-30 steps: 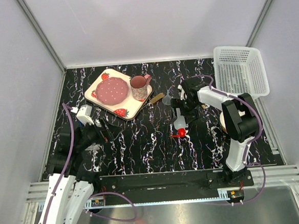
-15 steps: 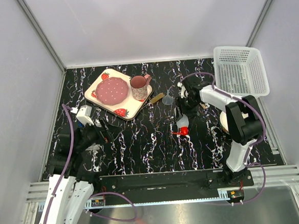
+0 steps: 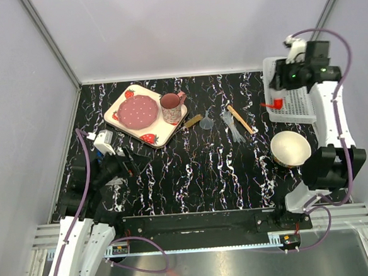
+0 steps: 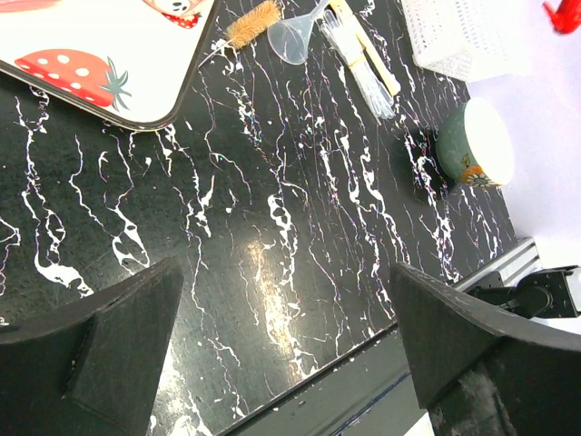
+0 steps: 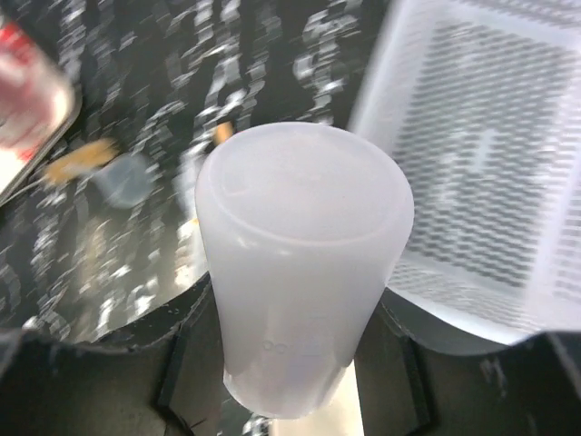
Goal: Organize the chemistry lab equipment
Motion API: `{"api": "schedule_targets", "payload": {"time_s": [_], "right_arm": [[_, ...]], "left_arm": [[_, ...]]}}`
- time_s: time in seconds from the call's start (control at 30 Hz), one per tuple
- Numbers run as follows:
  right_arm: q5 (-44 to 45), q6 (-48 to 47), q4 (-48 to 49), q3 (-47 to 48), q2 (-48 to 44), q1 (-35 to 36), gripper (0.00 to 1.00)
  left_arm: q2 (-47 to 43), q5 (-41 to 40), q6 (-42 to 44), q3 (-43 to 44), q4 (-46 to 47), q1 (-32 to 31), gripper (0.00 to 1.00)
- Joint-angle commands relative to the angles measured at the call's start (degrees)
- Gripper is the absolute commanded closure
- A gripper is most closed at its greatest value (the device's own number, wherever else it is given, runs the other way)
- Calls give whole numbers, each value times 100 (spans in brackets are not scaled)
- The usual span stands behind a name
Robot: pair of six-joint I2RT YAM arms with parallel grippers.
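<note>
Barely begun, by the look of it: the right gripper (image 5: 289,354) is clamped on the red-capped squeeze bottle (image 5: 304,227) and holds it in the air over the white mesh basket (image 3: 299,110), red nozzle pointing toward the table. The bottle is not yet set down, and the basket's visible floor shows nothing in it.

The other equipment lies loose at the far middle of the black marbled table (image 3: 193,175):
- the clear funnel (image 3: 207,122), with the wire-handled brush (image 3: 193,120) just beside it
- a wooden-handled tool (image 3: 239,118), touching the clear droppers (image 3: 233,129)

I see no tubes and no tube rack in these views. I judge that nearly all of the sorting remains.

The left gripper (image 4: 281,363) hangs with its jaws wide apart, grasping nothing, over the near left of the table.

For room, the centre and near strip of the table are bare. The brush lies close against the strawberry-print tray (image 3: 162,138), so a reach there is tight. The cream bowl (image 3: 291,148) sits near the right edge, between the basket and the right arm's base. The basket stands in the far right corner, close to the wall.
</note>
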Motion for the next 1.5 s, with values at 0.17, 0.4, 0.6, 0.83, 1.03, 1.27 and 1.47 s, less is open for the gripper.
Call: {"api": "schedule_targets", "payload": {"time_s": [0.17, 0.4, 0.6, 0.83, 1.03, 1.27, 1.47], "right_arm": [[909, -857, -463, 1674, 1707, -993, 42], [866, -804, -559, 2159, 2262, -1002, 11], [-1267, -1375, -1034, 1721, 1728, -1002, 0], [-3064, -1692, -692, 473, 1234, -556, 1], [-2205, -1605, -516, 568, 1629, 456, 0], [-947, -1508, -165, 1095, 2304, 1791, 0], [-331, -1183, 29, 1780, 3025, 2180, 1]], "left_arm": [[-132, 151, 79, -32, 295, 24, 1], [-79, 194, 79, -32, 295, 24, 1], [26, 265, 87, -41, 331, 24, 1], [114, 379, 96, -49, 374, 16, 1], [150, 388, 87, -58, 366, 24, 1], [263, 405, 87, -50, 375, 16, 1], [308, 405, 79, -49, 375, 24, 1]]}}
